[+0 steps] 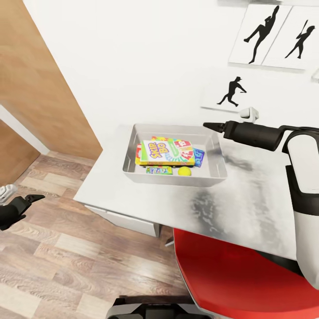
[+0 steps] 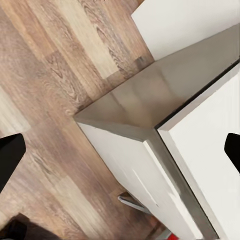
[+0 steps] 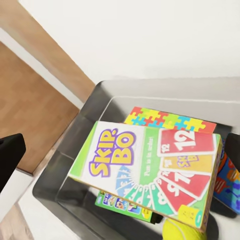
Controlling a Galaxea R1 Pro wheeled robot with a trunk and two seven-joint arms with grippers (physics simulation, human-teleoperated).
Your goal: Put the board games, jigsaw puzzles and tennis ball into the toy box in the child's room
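Note:
The light grey toy box (image 1: 173,128) stands on the table (image 1: 248,195) by the wall. Inside it lies a Skip-Bo board game (image 1: 163,153) (image 3: 145,165), resting on top of a jigsaw puzzle (image 3: 167,120). A blue board game (image 1: 199,157) (image 3: 229,184) sits on the tub's right side. A green-edged board game (image 1: 159,170) (image 3: 119,204) and the tennis ball (image 1: 184,171) (image 3: 182,231) lie at its front. My right gripper (image 1: 212,126) (image 3: 121,152) hangs open above the tub's right rim, holding nothing. My left gripper (image 1: 32,198) (image 2: 122,155) is open, high over the floor left of the table.
A red chair (image 1: 230,274) sits tucked under the table's near edge. White drawers (image 1: 126,220) (image 2: 150,175) hang under the table's left end. A wooden wardrobe door (image 1: 40,84) stands at the left, and baseball silhouette pictures (image 1: 259,35) hang on the wall.

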